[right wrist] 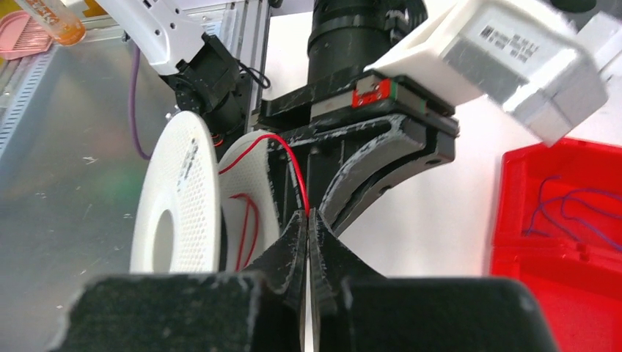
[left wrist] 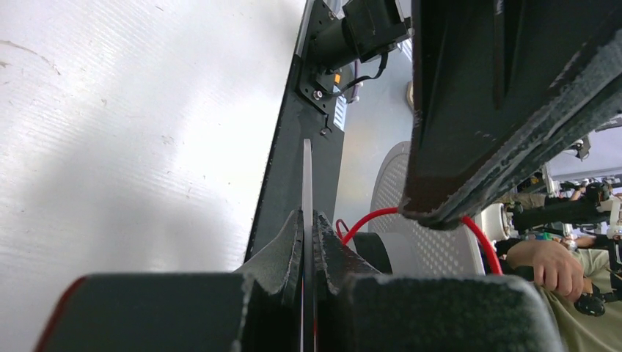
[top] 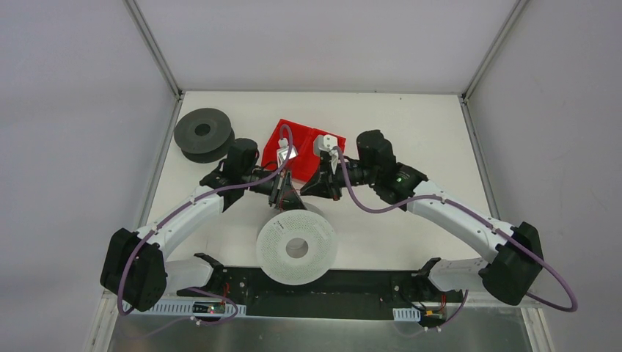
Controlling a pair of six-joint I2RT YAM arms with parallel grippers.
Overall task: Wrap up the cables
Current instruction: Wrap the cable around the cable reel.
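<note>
A white perforated spool (top: 296, 248) is held in the air, flat face up, between the arms. My left gripper (top: 281, 199) is shut on the rim of one of its flanges, seen edge-on as a thin white plate (left wrist: 307, 176) between the jaws. A thin red cable (right wrist: 287, 158) runs from the spool's core up and over to my right gripper (right wrist: 307, 213), which is shut on it just above the spool (right wrist: 176, 220). The same cable (left wrist: 370, 216) arcs under the right gripper's finger in the left wrist view. More thin dark cables (right wrist: 568, 202) lie loose in the red tray (right wrist: 557, 293).
A black spool (top: 204, 134) lies at the back left of the table. The red tray (top: 275, 136) sits behind both grippers. The black base rail (top: 315, 286) runs along the near edge. A person's hand (left wrist: 554, 265) shows beyond the table.
</note>
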